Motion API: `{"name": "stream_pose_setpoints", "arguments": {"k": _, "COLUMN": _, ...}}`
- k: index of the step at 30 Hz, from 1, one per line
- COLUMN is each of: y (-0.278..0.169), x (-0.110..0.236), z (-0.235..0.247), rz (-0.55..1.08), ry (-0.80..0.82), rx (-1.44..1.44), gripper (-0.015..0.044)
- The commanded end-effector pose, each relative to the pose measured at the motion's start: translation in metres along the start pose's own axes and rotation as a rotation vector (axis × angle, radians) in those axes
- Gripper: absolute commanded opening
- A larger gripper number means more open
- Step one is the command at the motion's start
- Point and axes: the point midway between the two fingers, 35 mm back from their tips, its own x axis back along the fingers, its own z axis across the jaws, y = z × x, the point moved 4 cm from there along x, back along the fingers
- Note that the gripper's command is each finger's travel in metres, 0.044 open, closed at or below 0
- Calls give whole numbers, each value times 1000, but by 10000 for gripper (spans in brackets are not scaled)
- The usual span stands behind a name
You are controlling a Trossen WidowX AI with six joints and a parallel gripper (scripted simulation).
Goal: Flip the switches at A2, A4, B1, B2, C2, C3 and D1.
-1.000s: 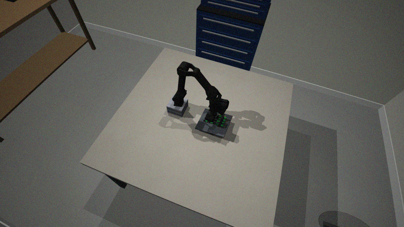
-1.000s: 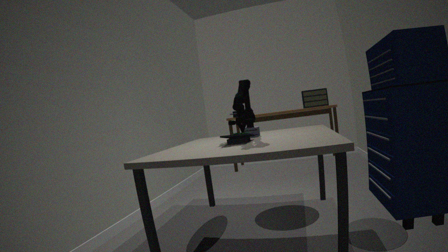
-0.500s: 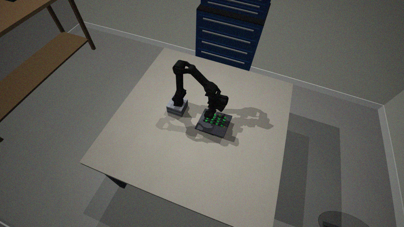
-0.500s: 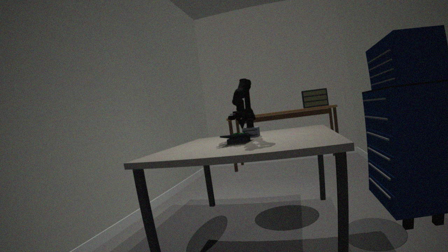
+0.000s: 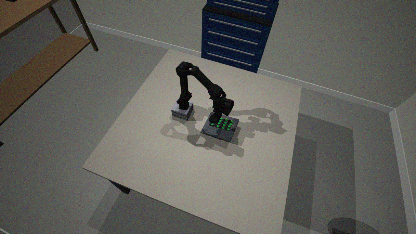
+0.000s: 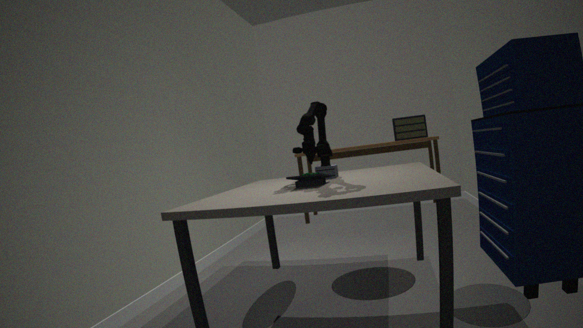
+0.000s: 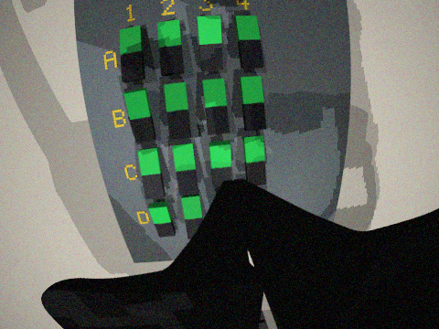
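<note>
Switches [image 7: 215,91] at D3 and D4 hide behind the pincer [image 7: 249,252] (closed, empty) over the panel [image 7: 305,68].

Top: high, far, angled down. Exterior: low, distant, side-on. Wrist: close, above panel [image 7: 305,68]. All share panel.

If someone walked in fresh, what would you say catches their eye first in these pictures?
The bright green switches on the dark panel near the middle of the table stand out most. The black arm arches over them, its shut pincer covering the panel's near corner. Behind the table stands a tall blue drawer cabinet.
</note>
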Motion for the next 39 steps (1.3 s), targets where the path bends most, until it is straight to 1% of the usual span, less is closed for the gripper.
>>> {"name": "stream_pose_setpoints", "arguments": {"k": 1, "y": -2, "x": -27, "z": -2, "rz": 33, "ry": 4, "rx": 8, "gripper": 0}}
{"name": "stream_pose_setpoints", "arguments": {"k": 7, "y": -2, "x": -27, "z": -2, "rz": 33, "ry": 4, "rx": 8, "gripper": 0}}
{"name": "stream_pose_setpoints", "arguments": {"k": 10, "y": -2, "x": -36, "z": -2, "rz": 33, "ry": 4, "rx": 7, "gripper": 0}}
{"name": "stream_pose_setpoints", "arguments": {"k": 25, "y": -2, "x": -51, "z": -1, "rz": 33, "ry": 4, "rx": 7, "gripper": 0}}
{"name": "stream_pose_setpoints", "arguments": {"k": 39, "y": -2, "x": -51, "z": -1, "rz": 33, "ry": 4, "rx": 7, "gripper": 0}}
